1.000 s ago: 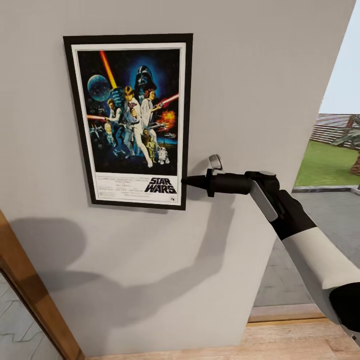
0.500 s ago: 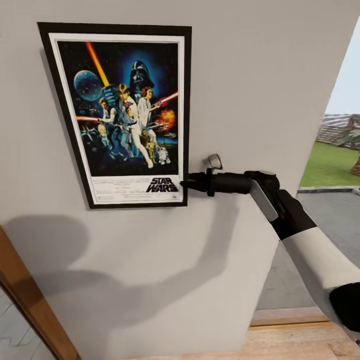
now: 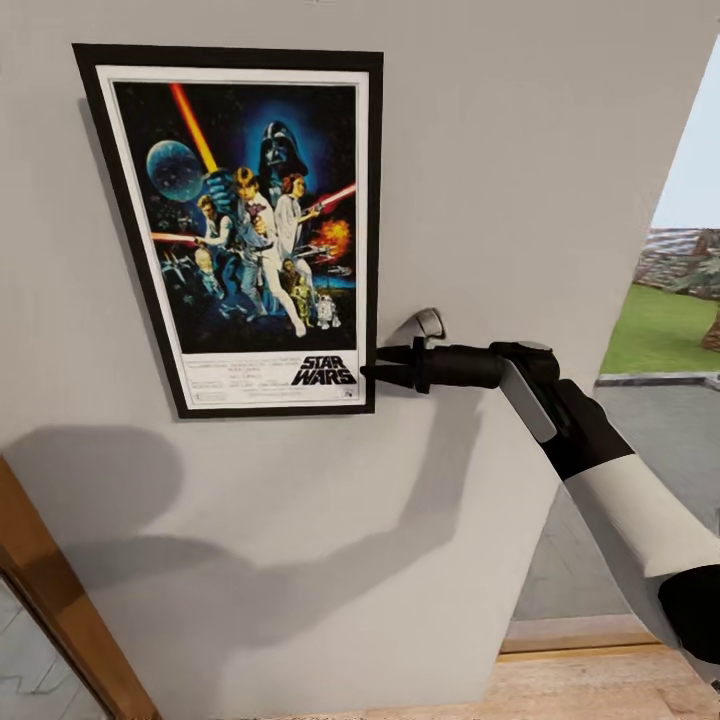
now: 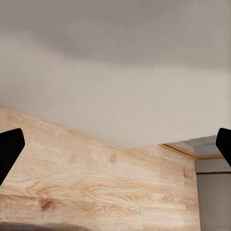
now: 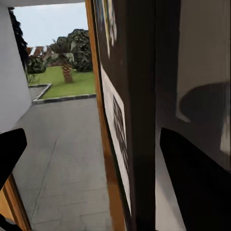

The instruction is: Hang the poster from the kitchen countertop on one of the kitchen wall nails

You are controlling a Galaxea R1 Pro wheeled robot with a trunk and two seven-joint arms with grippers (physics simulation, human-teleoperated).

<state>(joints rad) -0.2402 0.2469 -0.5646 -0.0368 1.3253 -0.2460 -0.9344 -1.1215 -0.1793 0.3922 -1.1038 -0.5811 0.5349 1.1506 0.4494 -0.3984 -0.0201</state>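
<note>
The poster (image 3: 240, 230) is seen flat against the grey wall (image 3: 520, 150), upright — judged hung. Its lower right frame edge is flanked by the right pincer (image 3: 372, 363), fingers parted — apparently letting go.

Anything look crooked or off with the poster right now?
No. The poster is on the wall and looks square: its left edge slants inward toward the bottom only through perspective. The right gripper is parted around its lower right corner.
</note>
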